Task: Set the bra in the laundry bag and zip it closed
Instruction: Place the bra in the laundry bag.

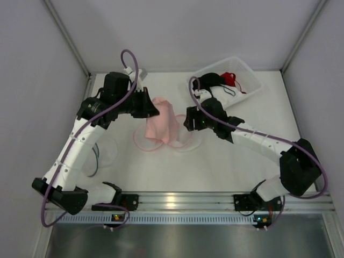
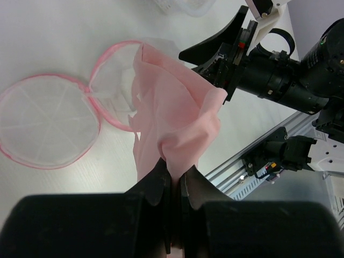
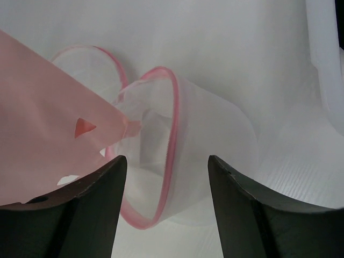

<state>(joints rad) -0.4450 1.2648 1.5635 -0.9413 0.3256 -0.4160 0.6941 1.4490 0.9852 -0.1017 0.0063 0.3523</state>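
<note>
White walls box in the desk (image 1: 226, 161), and I am at the loading step: the bra (image 2: 177, 118) is not in the bag (image 3: 204, 140) yet. My left pincer (image 2: 174, 180) is pressed together on a bunch of the pink fabric, so the bra hangs over the bag near the desk's middle. My right pincer (image 3: 165, 166) is spread, with the bag's pink rim between its jaws; I judge it is lining up to take that rim. Next I need the mouth held open and the bra lowered straight in, with nothing draped across the zip. I cannot find the zip pull. From above, the bra hides the middle of the bag. The bin (image 1: 252, 75) at the far right corner holds dark and red items I cannot identify.
</note>
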